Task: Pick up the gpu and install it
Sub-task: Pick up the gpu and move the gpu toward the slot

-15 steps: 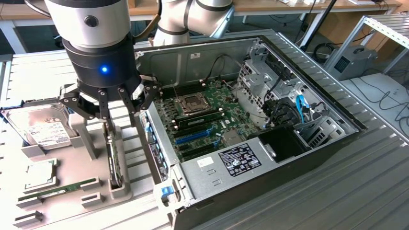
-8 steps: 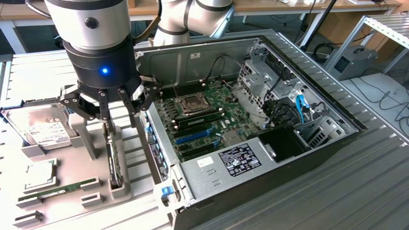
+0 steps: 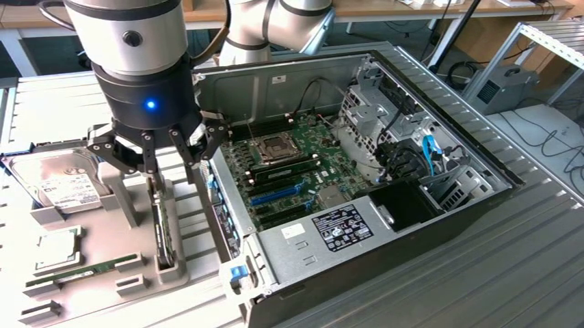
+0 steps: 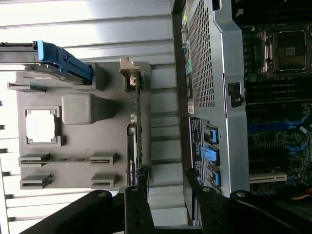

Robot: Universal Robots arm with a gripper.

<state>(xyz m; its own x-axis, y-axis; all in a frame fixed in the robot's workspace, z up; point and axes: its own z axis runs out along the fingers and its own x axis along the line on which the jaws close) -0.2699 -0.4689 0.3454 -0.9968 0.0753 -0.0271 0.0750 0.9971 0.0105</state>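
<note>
While the fingers [image 3: 146,158] hang spread above the upright gpu [image 3: 164,232] | risk: off-centre descent could hit its edge, tilting it in holder [image 3: 119,198]

I see the gpu [image 3: 164,236] in the lower left of the exterior frame. It is a thin black card standing upright on its long edge in a slot of the grey holder [image 3: 119,225], untouched, just beside the open case [image 3: 292,266]. In the wrist view the gpu [image 4: 138,126] shows edge-on, with a pale metal bracket at one end.
</note>
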